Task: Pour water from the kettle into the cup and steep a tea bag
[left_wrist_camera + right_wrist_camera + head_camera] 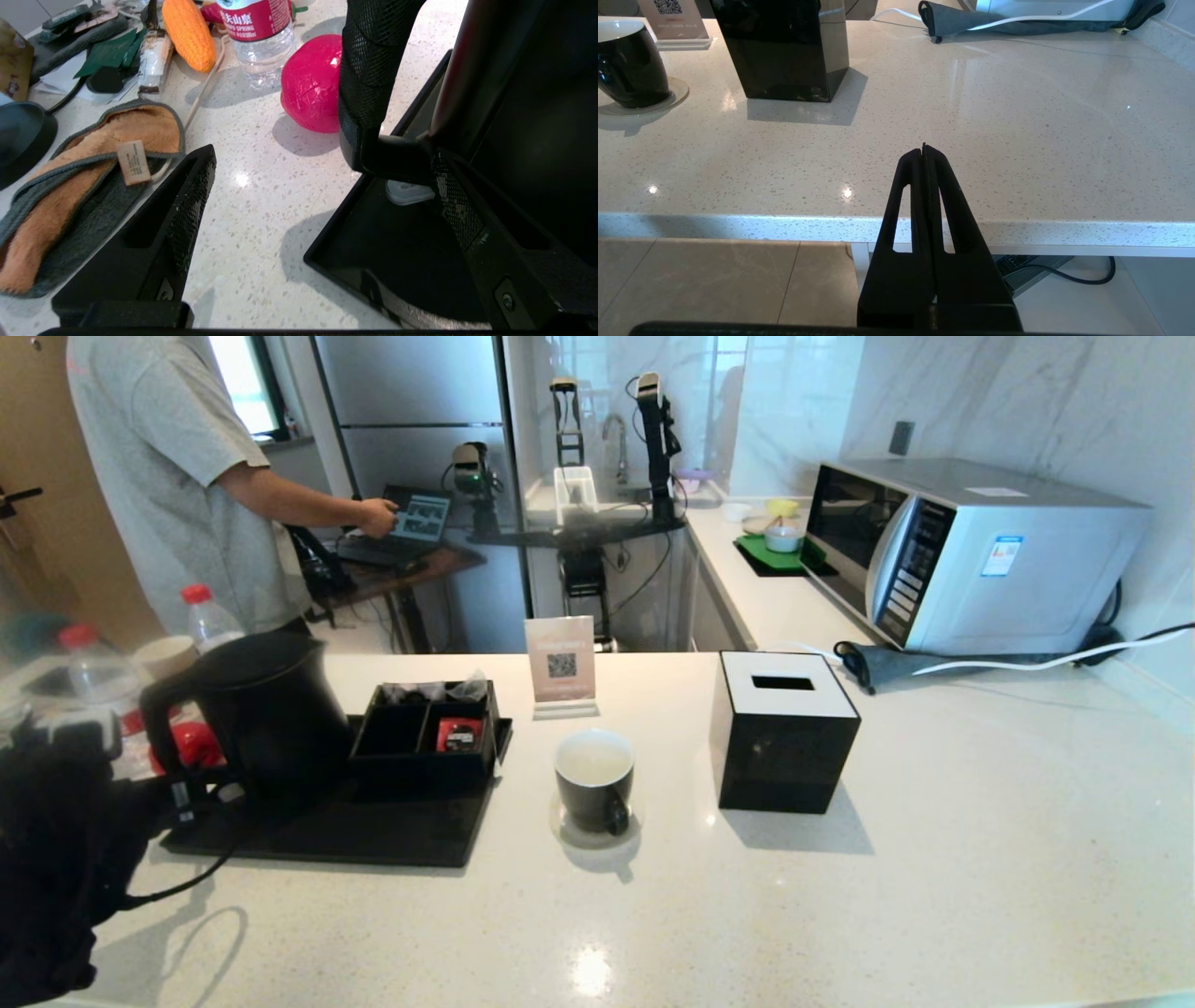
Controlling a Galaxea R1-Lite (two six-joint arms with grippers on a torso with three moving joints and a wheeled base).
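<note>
Head view shows the kettle [266,709] upright on the black tray [373,831] at the counter's left, its loop handle [161,714] pointing left toward the left gripper [322,186], whose fingers [187,205] are spread wide either side of that handle without gripping it. Right of the tray, the cup [595,779] stands upright on a saucer [597,835], handle toward the near edge. Parked by the near edge, the right gripper [924,154] has its fingers pressed together, holding nothing.

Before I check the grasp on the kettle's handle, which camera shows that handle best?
The left wrist view: the handle shows there, close up between the open left gripper fingers. The head view shows the whole kettle with its handle small. The right wrist view shows none of it.
</note>
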